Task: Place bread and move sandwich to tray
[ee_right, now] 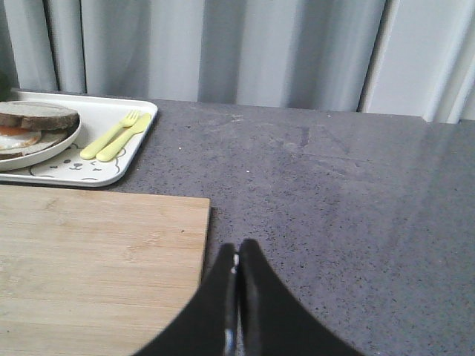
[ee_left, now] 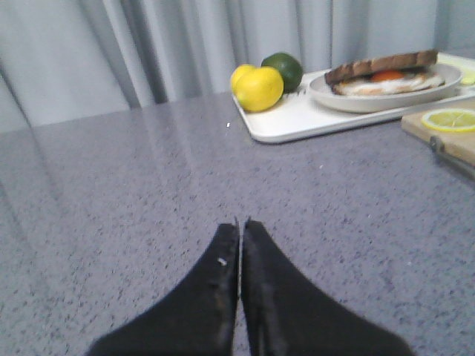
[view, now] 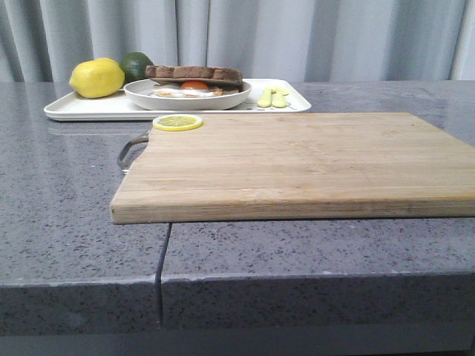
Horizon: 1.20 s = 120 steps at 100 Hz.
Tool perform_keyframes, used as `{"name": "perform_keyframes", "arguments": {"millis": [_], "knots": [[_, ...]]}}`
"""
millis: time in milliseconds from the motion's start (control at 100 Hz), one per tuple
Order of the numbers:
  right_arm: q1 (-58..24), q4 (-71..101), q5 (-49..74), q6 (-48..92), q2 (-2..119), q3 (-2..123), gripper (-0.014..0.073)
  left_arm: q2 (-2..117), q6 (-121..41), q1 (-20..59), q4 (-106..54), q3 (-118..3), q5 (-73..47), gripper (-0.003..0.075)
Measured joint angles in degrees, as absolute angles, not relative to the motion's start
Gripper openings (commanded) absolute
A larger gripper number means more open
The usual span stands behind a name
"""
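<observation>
Sandwich (view: pixel 194 83) on plate (view: pixel 185 98), already on tray (view: pixel 89 110) at far left of worktop (view: pixel 67 193), top bread (view: pixel 194 73) in place. Left tool (ee_left: pixel 240 225) fingers pressed together, empty, nearer; sandwich ahead and to its right. Right tool (ee_right: pixel 237 248) likewise closed, empty, beside cutting board (view: pixel 297 163). Task looks done.

No readable text, label, brand or number is showing anywhere. The only mark is a line drawing of a bear's face, appearing on the white tray (ee_right: pixel 70 165) beside the plate; it is carrying no lettering.
</observation>
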State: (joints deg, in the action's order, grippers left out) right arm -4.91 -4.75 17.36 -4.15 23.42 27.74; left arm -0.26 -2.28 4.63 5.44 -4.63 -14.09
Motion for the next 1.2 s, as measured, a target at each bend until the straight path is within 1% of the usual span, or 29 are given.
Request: {"name": "perform_keyframes", "arguments": {"millis": [260,400,1200], "knots": [[-4.9,-4.8,17.4,-4.2,23.4,27.7,-0.0067,-0.3,-2.3,3.6,5.4,-0.1,-11.3,-0.0019],[-4.9,-4.8,17.4,-4.2,23.4,27.7,-0.0067,-0.3,-2.3,3.6,5.4,-0.1,-9.0,-0.002],[-4.9,-4.8,17.4,-4.2,23.4,27.7,-0.0067,-0.3,-2.3,3.6,5.0,-0.1,-8.3,-0.002]]}}
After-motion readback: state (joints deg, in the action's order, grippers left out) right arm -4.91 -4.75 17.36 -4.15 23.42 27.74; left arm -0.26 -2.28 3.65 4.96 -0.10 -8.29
